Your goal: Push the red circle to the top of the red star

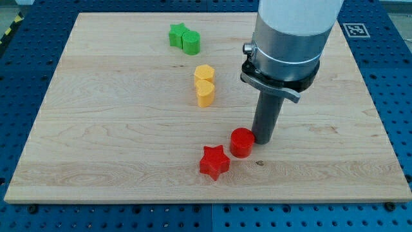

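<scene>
The red circle [242,142] lies on the wooden board, just up and to the right of the red star [214,162], almost touching it. My tip [263,140] stands right beside the red circle on its right side, touching or nearly touching it. The red star sits at the view's lower middle.
Two yellow blocks [204,84] lie stacked close together above the red pair, at the board's middle. A green star [178,34] and a green rounded block [191,42] sit together near the view's top. The board's edge [206,203] runs along the bottom.
</scene>
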Controlling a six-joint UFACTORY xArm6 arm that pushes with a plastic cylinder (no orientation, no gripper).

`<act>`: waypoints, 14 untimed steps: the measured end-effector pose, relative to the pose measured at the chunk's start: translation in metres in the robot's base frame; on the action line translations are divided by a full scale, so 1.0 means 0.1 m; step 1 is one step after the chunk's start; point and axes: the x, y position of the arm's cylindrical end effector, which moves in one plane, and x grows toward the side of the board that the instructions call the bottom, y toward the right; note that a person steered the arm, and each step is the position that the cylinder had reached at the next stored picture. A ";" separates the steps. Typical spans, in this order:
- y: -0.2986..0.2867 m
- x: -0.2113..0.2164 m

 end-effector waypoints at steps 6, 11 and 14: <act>-0.06 0.29; -0.49 0.13; -0.16 -0.25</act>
